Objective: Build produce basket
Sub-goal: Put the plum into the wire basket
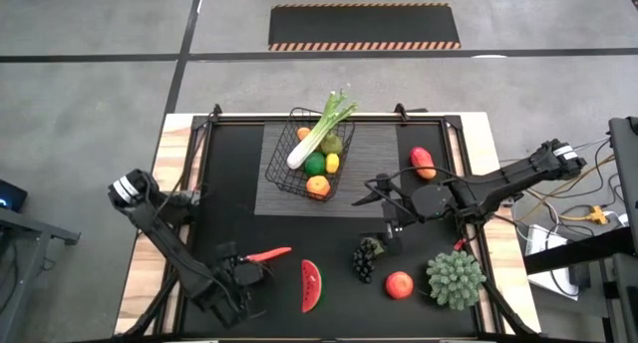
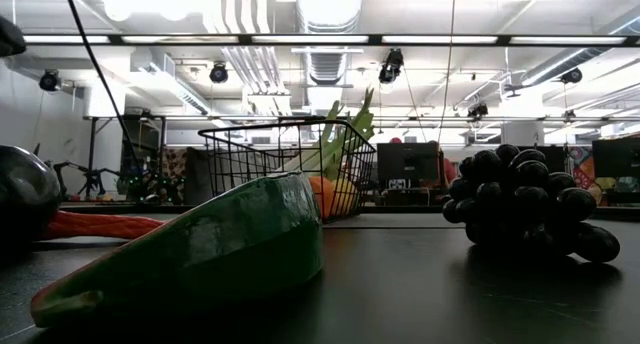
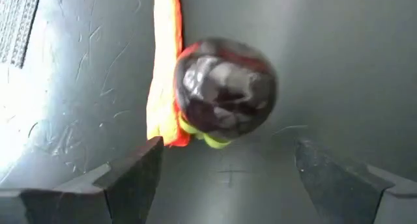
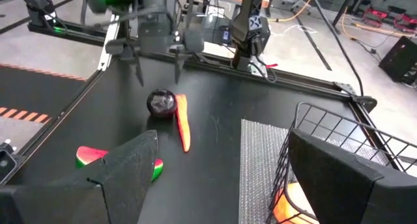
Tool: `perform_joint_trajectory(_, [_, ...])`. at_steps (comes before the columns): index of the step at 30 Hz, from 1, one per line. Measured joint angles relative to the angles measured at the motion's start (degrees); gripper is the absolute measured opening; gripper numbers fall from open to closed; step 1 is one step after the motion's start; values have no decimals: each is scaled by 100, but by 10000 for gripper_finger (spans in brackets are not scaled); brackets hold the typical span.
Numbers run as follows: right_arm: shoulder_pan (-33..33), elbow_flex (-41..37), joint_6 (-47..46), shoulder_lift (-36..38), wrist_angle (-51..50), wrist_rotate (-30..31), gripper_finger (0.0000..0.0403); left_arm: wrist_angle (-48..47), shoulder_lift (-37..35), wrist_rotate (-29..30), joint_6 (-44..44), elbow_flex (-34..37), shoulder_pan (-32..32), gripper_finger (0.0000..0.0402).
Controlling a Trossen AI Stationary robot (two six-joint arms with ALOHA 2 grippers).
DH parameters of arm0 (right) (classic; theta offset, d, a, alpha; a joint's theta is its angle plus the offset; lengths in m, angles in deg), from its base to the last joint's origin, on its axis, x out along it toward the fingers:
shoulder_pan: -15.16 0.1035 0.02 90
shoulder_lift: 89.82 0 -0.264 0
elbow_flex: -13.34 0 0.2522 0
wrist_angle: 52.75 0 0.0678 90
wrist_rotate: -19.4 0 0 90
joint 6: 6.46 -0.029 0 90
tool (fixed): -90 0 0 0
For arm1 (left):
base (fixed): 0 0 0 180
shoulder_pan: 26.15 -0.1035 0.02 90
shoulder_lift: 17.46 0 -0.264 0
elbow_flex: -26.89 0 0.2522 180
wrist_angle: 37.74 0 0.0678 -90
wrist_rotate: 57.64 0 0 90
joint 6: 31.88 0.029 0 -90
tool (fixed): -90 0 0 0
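Observation:
The black wire basket (image 1: 311, 156) stands on a grey ribbed mat and holds a green leek (image 1: 324, 127), a lime, a lemon and oranges. A red chili (image 1: 269, 253) lies near the table's near left, beside a dark round fruit (image 3: 225, 94). My left gripper (image 3: 225, 152) is open above that fruit, one finger on either side, touching nothing. My right gripper (image 4: 221, 142) is open, right of the basket and above the dark grapes (image 1: 366, 258). The watermelon slice (image 1: 311, 285) and a red apple (image 1: 399, 284) lie near the near edge.
A green spiky ball (image 1: 456, 278) sits at the near right corner. A red-orange fruit (image 1: 423, 162) lies right of the mat (image 1: 379, 154). In the low view the watermelon slice (image 2: 200, 254) and grapes (image 2: 525, 204) stand in front of the basket (image 2: 290, 169).

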Motion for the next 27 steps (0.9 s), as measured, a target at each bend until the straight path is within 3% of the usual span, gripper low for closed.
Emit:
perform_joint_trajectory(6, [2, 0, -67, 0, 3, -15, 327, 63, 360, 38, 4, 98, 13, 322])
perform_joint_trajectory(17, [2, 0, -139, 0, 0, -20, 327, 554, 572, 827, -9, 144, 6, 319])
perform_joint_trajectory(27, [2, 0, -155, 0, 2, -17, 327, 587, 535, 915, -112, 203, -13, 243])
